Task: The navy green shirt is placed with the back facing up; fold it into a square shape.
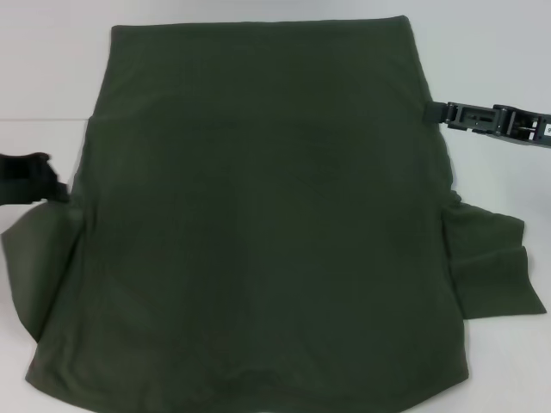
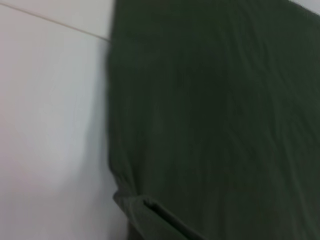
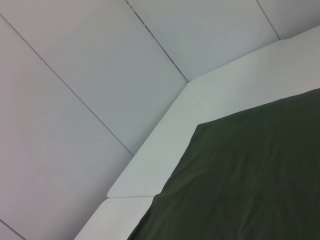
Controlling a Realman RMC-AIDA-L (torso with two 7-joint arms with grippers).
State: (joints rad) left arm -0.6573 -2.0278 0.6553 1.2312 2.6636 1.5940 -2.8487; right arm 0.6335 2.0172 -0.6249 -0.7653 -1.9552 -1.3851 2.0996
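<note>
Here the navy green shirt lies spread flat on the white table, plain and matte, with a short sleeve jutting out at each side. Its near hem runs off the head view's lower edge. The left gripper sits at the shirt's left edge, the right gripper at its right edge; whether either is open or closed cannot be told.

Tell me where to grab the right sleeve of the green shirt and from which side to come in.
Grip the right sleeve at its loose outer hem, coming in from the robot's right over the bare table. It sticks out flat past the navy green shirt body, so that edge looks free to pinch. The right gripper sits at the side edge farther up.
</note>
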